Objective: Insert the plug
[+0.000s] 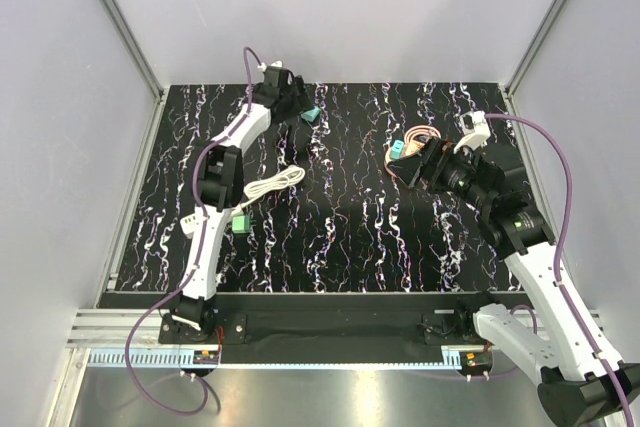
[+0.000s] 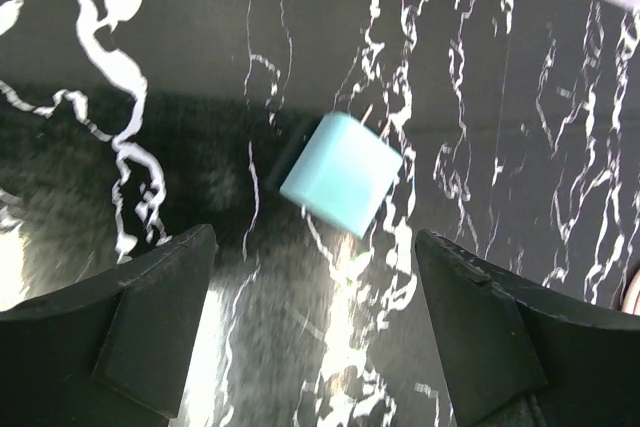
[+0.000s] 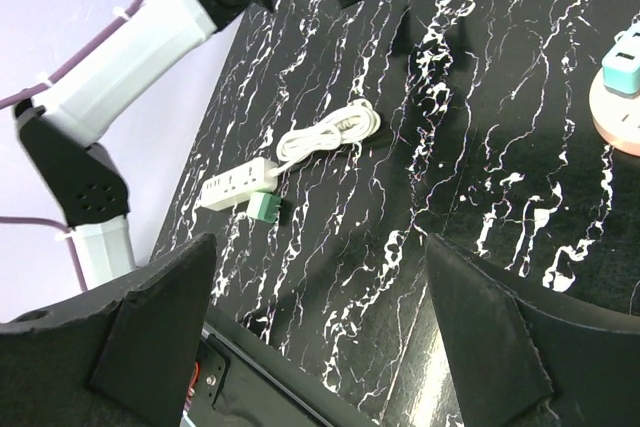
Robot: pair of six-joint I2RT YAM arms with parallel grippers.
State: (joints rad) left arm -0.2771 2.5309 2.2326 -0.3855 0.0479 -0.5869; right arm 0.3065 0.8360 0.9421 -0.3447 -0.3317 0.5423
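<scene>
Currently we are hovering the left gripper [image 2: 315,239], jaws wide and empty, just short of the teal plug [image 2: 340,175]; it is sitting skewed, so closing may be nudging it away

Two teal plugs [image 2: 340,175], one power strip [image 3: 236,184]

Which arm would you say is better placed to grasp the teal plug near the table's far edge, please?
Left. The left gripper is open, with the teal plug lying just ahead, in line with the gap. The right gripper, also open, is across the table, well away from it.
</scene>
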